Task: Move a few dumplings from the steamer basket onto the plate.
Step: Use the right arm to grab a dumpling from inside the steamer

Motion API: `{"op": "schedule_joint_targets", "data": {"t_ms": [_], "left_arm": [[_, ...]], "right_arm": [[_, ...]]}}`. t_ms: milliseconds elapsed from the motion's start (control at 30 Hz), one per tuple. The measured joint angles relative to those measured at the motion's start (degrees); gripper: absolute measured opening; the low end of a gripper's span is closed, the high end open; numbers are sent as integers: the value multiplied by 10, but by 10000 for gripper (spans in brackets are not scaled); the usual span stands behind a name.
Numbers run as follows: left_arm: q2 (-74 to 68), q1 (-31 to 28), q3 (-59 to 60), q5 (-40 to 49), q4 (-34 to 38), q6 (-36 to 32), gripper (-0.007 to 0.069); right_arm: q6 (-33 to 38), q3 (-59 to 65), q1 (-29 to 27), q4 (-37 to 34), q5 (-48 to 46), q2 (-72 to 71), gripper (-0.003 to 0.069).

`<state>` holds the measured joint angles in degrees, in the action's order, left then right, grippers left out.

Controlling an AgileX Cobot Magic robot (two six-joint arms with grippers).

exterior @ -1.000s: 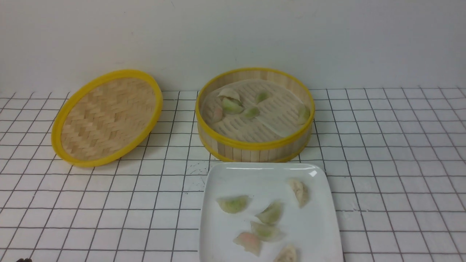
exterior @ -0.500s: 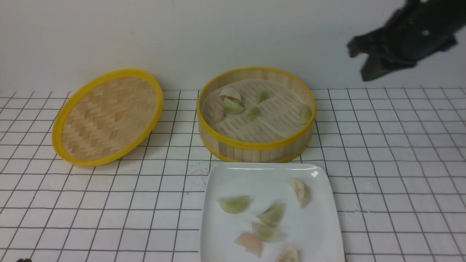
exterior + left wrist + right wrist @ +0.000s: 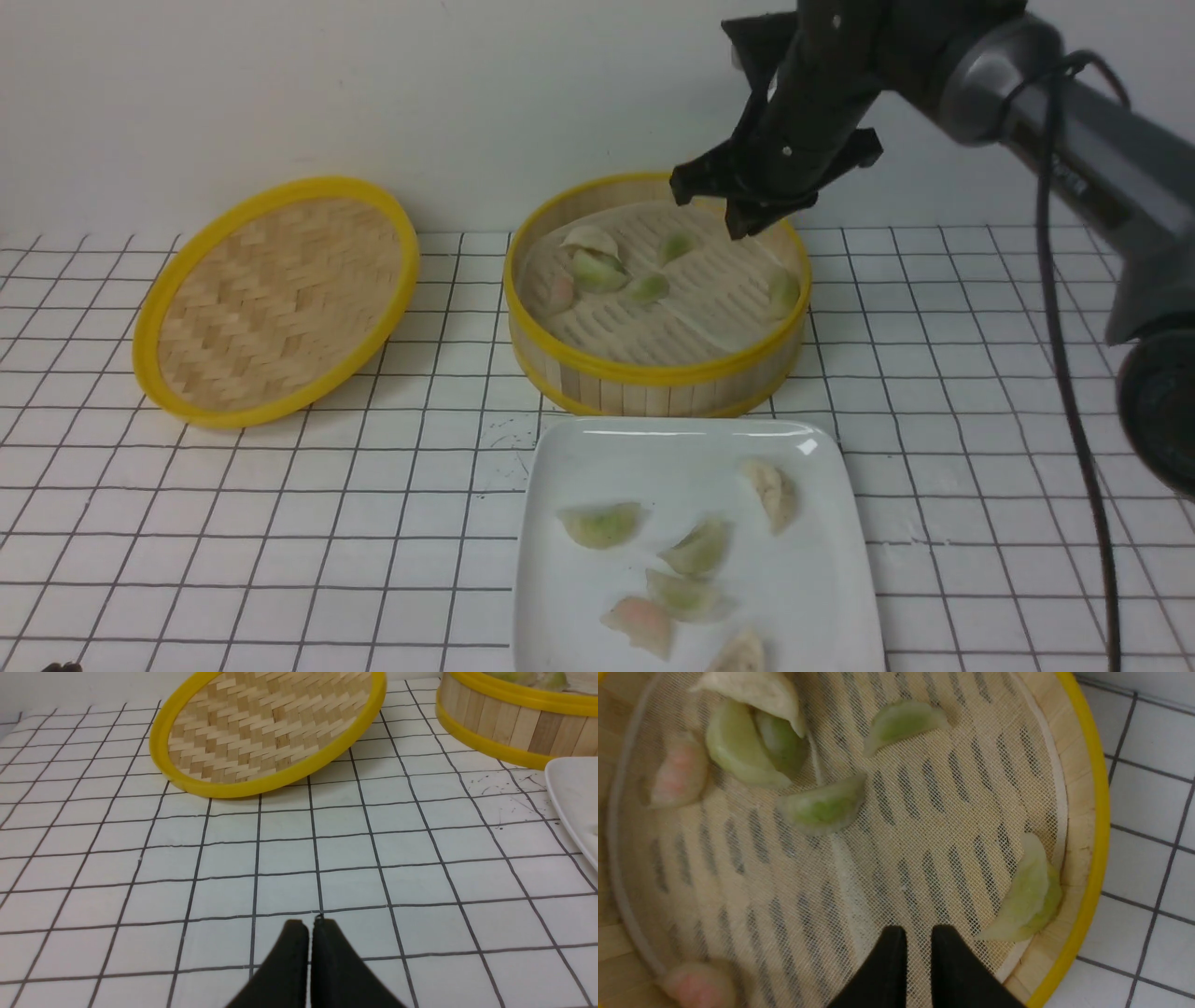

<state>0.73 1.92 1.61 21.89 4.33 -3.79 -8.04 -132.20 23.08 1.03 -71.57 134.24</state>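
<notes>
The steamer basket stands mid-table with several dumplings on its liner: pale green ones, one against the right wall, and a pinkish one. The white plate in front of it holds several dumplings. My right gripper hovers over the basket's back right rim. In the right wrist view it is open by a narrow gap and empty, above the liner beside a green dumpling. My left gripper is shut and empty, low over the table at the near left.
The shallow woven lid leans at the back left; it also shows in the left wrist view. The wall runs close behind the basket. The right arm and its cable cross the right side of the gridded table.
My right arm has come in from the upper right and moved left and down to above the basket's back right rim. The dumplings, plate and left gripper have not moved.
</notes>
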Motion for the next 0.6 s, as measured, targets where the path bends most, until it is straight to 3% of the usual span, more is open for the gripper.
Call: {"op": "schedule_joint_targets", "data": {"t_ms": [300,600], "left_arm": [[0,0,0,0,0,0,-6],[0,0,0,0,0,0,-6]], "right_arm": [[-21,-4,1,52,-1,26,350],[-24,-5,1,63,-1,66,380]]}}
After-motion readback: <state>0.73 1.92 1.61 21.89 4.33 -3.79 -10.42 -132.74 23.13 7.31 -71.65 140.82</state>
